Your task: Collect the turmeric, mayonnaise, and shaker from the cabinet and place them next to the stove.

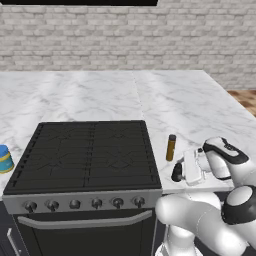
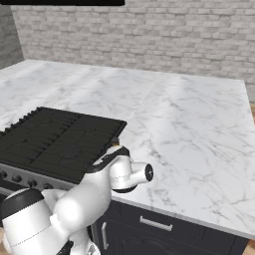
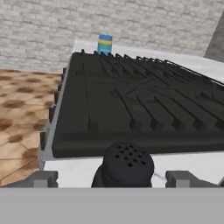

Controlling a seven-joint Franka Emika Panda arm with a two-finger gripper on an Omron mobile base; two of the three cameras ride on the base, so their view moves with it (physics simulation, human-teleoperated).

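1. You have the claw [image 3: 112, 177] low at the front edge of the marble table [image 1: 200, 110], just right of the stove [image 1: 85, 160]. In the hand view its two tips stand wide apart with the shaker [image 3: 124, 166] between them, neither visibly touching it — you cannot tell whether it grips.
2. In the left base view, the shaker [image 1: 176, 172] sits on the table close beside the stove's front right corner, against the white hand.
3. The turmeric [image 1: 171, 147] stands upright just behind the shaker, near the stove's right edge — it is the nearest thing to the hand after the shaker.
4. The mayonnaise [image 1: 5, 159] stands on the table at the stove's left side, well apart from the other two; the hand view shows it [image 3: 105, 44] beyond the far edge of the grates.
5. In the right base view your arm hides the shaker and most of the turmeric.
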